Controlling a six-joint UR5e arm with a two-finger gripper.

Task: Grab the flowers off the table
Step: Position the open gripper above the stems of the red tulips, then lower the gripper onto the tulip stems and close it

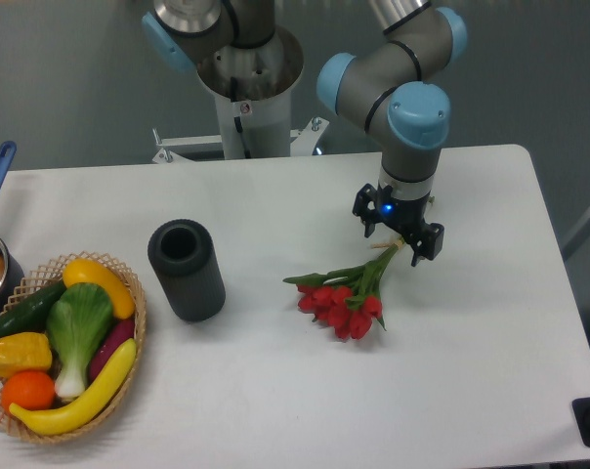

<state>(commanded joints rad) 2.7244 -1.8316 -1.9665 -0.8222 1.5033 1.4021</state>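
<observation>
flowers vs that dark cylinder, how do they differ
The flowers lie flat on the table, red blooms with green stems; the dark cylinder stands upright, open end up. The flowers' stem ends sit under the gripper; the cylinder stands apart, nearer the basket. Both rest on the table.
</observation>
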